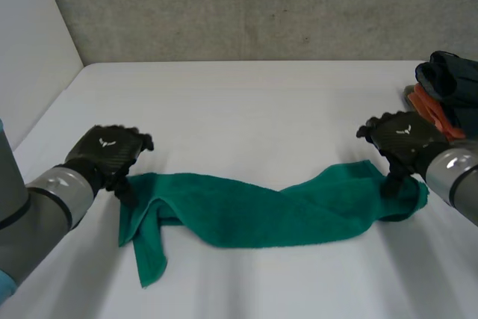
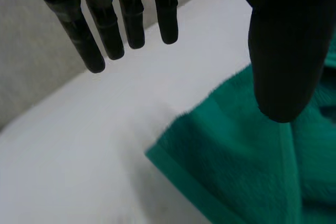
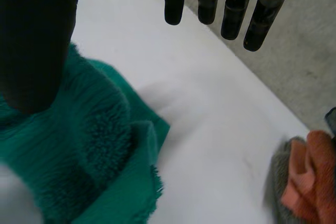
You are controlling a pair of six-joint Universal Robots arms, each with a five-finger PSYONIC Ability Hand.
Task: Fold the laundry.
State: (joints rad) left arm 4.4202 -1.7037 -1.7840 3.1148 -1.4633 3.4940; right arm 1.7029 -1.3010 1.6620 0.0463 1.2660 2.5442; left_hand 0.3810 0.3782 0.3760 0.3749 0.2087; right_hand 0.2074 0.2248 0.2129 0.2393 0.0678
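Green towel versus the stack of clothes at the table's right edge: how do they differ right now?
The green towel is one colour; the stack mixes dark and orange pieces. The towel lies stretched and twisted across the table; the stack sits heaped at its right edge. The left hand and right hand, both open, are at the towel's ends, neither on the stack. Both are cloth on the white table.

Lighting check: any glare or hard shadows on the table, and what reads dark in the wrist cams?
Head view: the table is evenly lit with no glare, and the green towel throws just a soft shadow along its near edge. Left wrist view: the thumb of the left hand reads flat black over the towel. Right wrist view: the thumb of the right hand does likewise, and the table beside it is free of glare.
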